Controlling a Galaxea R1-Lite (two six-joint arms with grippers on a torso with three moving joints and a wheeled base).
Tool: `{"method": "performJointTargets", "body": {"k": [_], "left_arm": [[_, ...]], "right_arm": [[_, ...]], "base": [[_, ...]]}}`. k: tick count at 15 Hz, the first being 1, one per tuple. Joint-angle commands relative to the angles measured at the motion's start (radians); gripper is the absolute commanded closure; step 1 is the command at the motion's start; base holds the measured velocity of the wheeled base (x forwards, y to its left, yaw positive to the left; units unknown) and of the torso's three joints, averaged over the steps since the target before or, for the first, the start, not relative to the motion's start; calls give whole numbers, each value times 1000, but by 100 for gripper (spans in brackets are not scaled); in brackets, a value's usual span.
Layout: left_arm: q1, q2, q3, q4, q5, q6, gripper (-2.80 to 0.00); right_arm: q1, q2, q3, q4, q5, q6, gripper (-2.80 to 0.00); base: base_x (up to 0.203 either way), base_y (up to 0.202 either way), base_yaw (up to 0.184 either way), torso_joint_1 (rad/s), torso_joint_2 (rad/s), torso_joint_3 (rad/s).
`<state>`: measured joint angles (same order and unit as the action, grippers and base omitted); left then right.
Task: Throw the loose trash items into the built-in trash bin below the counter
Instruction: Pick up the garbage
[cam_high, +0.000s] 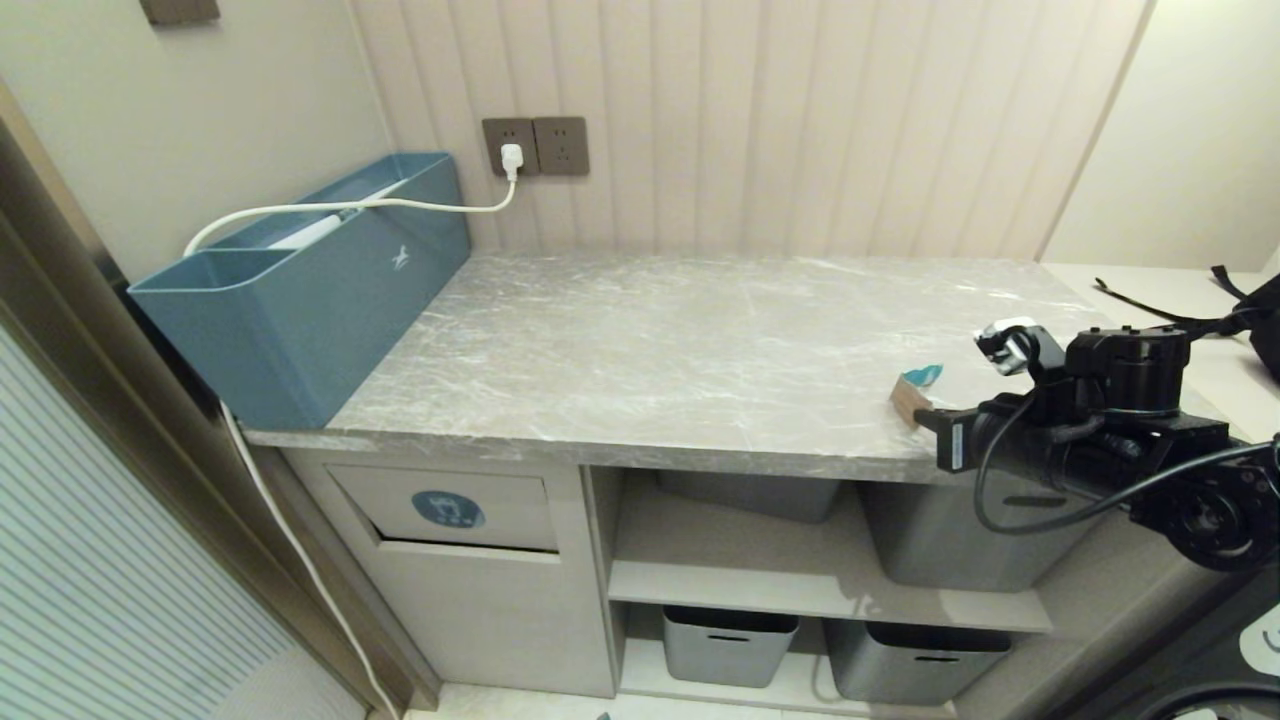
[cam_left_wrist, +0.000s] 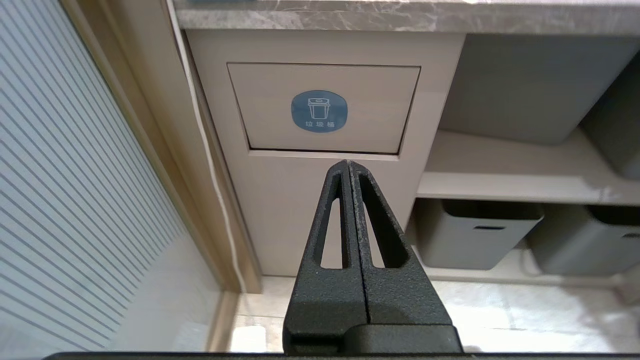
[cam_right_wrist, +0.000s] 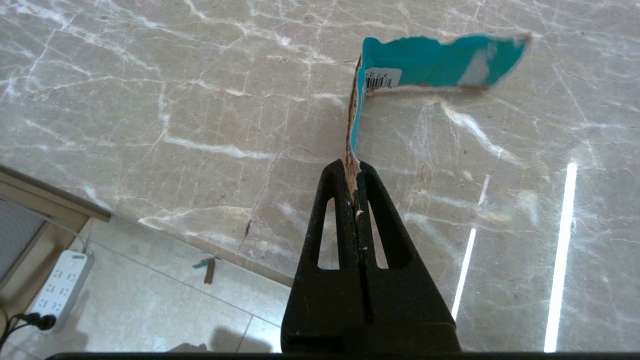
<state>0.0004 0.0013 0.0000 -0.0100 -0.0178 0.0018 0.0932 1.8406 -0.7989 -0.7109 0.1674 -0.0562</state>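
Observation:
One of the loose trash items, a bent scrap of tan cardboard with turquoise paper (cam_right_wrist: 430, 62), stands near the right front edge of the counter (cam_high: 650, 350). My right gripper (cam_right_wrist: 352, 167) is shut on its torn tan end; from the head the scrap (cam_high: 912, 392) shows just ahead of the right gripper (cam_high: 928, 415). A second small scrap (cam_right_wrist: 206, 267) lies on the floor below the counter edge. The built-in trash bin flap (cam_high: 447, 508) with its round blue sticker sits under the counter's left end. My left gripper (cam_left_wrist: 348, 162) is shut and empty, low, pointing at that flap (cam_left_wrist: 320, 107).
A large blue-teal box (cam_high: 300, 290) stands at the counter's left end with a white cable (cam_high: 400, 205) running to a wall socket. Grey tubs (cam_high: 728, 645) fill the open shelves right of the bin. A white power strip (cam_right_wrist: 60, 282) lies on the floor.

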Motion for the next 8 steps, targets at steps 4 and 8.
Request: {"method": "performJointTargets", "body": {"k": [4,8], "left_arm": [[0,2,3,-10,21,-72,0],[-1,77,-132,-13,-39,-79,0]], "right_arm": [[33,-78,-1,-11,19,30,0],[222,-218,-27,-93,182,239,0]], "base": [[0,0,0,0,0,0],[0,0,0,0,0,0]]}}
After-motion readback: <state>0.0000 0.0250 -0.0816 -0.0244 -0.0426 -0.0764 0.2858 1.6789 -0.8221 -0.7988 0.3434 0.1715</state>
